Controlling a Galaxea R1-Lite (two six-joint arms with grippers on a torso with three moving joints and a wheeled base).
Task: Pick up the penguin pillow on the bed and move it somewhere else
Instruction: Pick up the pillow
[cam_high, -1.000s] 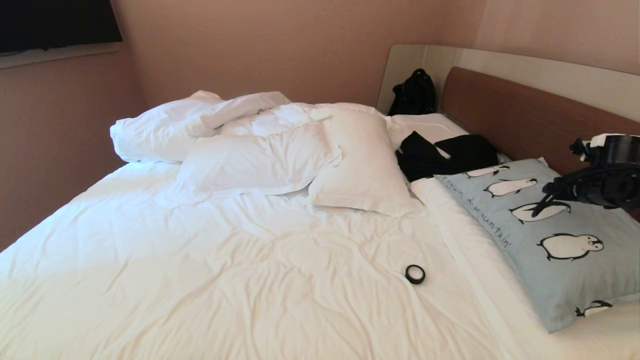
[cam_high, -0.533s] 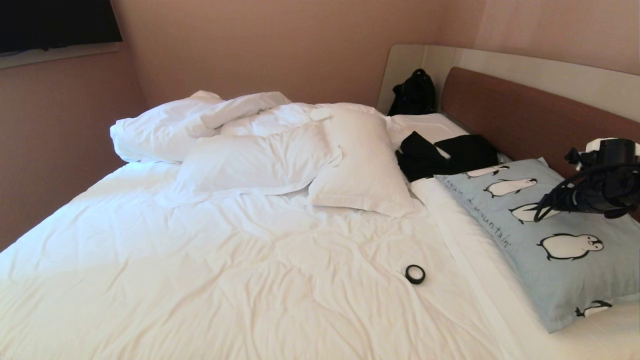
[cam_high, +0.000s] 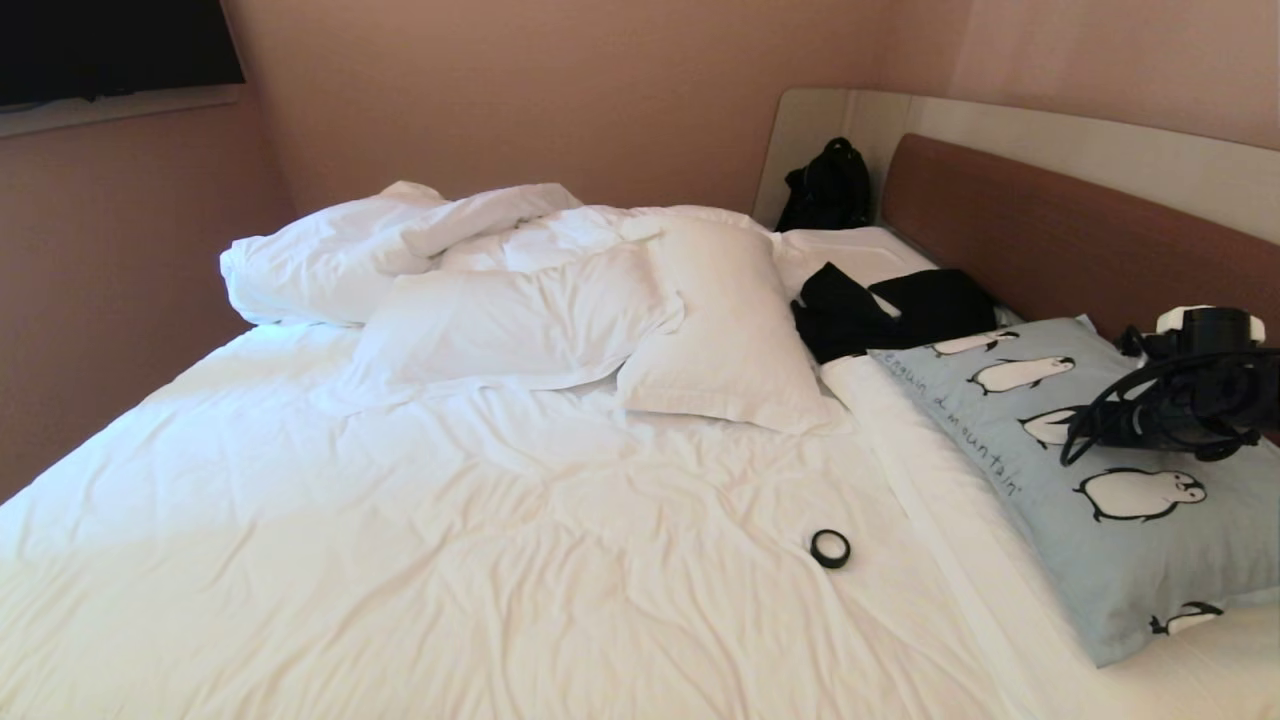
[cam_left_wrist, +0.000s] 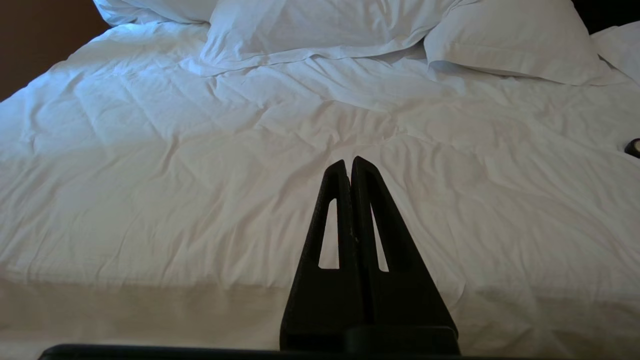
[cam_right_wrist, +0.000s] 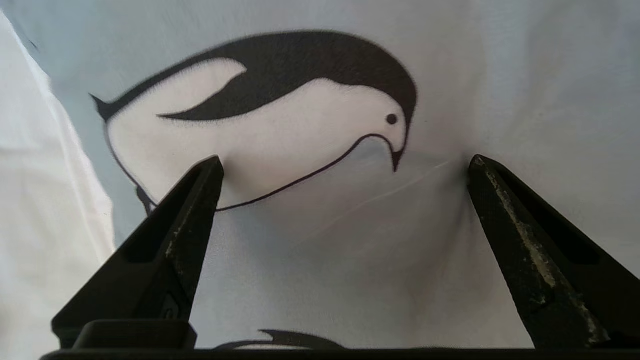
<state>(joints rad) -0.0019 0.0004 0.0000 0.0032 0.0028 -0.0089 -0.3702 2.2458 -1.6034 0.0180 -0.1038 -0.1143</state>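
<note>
Pale blue penguin pillow (cam_high: 1100, 500), flanged edge

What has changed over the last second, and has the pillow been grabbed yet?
The right gripper has come down onto the penguin pillow, by the head view; its open fingertips now dent the fabric beside a printed penguin, nothing pinched yet. The pillow, the bed, the tape ring and the shut left gripper stayed put.

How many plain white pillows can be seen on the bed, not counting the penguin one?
2. One white pillow lies flat beside the rumpled duvet; the other white pillow leans against it, nearer the headboard. More may be hidden under the duvet.
</note>
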